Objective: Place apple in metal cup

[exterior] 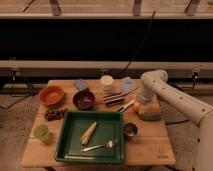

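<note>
The apple (136, 106), small and orange-red, lies on the wooden table (155, 147) at the right, just left of my gripper. My gripper (142, 104) hangs down from the white arm (170, 95) and sits right at the apple, low over the table. It is still open and does not hold the apple. The metal cup (130, 130), small and shiny with a dark inside, stands upright near the right edge of the green tray, below and left of the apple.
A long green vegetable (150, 117) lies just below the gripper. The green tray (70, 145) holds a yellow corn piece (89, 132) and a fork (100, 146). An orange bowl (51, 95), a dark red bowl (83, 99), a white cup (106, 82), a light green cup (41, 132) and grapes (54, 114) stand to the left.
</note>
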Robot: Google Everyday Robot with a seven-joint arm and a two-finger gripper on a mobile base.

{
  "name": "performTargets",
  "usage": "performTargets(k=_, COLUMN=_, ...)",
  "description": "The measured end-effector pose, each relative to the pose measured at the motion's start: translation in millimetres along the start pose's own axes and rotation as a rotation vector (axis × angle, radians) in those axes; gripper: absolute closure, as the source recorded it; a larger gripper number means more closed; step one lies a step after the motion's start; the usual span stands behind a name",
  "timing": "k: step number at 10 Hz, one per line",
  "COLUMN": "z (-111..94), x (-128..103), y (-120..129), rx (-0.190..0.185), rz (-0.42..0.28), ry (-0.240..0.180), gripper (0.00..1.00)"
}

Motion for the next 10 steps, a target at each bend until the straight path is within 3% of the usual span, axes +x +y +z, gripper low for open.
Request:
performTargets(k=4, z=-20, x=-6, y=10, rx=-0.029, rz=0.000, ry=-0.024, gripper=0.96)
performTargets(k=8, z=-73, x=-36, y=40, rx=-0.063, rz=-0.036, ry=-0.066, gripper=1.00)
performTargets(k=10, z=-95, x=-60, y=69, rx=-0.084, rz=-0.085, ry=-0.105, gripper=1.00)
